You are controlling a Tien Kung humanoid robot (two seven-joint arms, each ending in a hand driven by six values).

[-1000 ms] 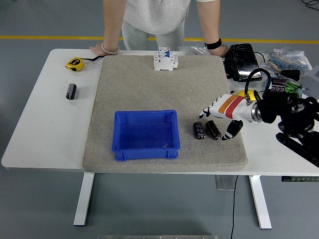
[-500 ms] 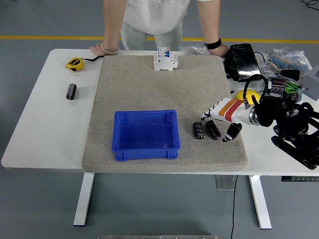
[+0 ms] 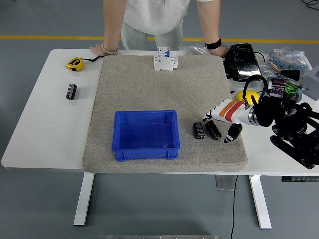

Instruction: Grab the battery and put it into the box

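Two black cylindrical batteries (image 3: 199, 130) (image 3: 213, 130) lie side by side on the grey mat (image 3: 149, 84), just right of the blue box (image 3: 145, 134), which is open-topped with nothing inside. My right hand (image 3: 221, 121), white with orange stripes, hovers just above and to the right of the batteries, fingers spread over them and thumb hanging down at the right; it holds nothing. A third black battery (image 3: 71, 91) rests on the bare table at the far left. My left arm is out of sight.
A yellow tape measure (image 3: 75, 63) sits at the back left, a white circuit breaker (image 3: 165, 59) at the mat's far edge. A black device (image 3: 241, 60), cables and bags crowd the right side. A person stands at the far side, both hands resting on the table.
My right hand has lowered slightly and drawn a little to the right, near the two batteries. The batteries, the box and the person have not moved.
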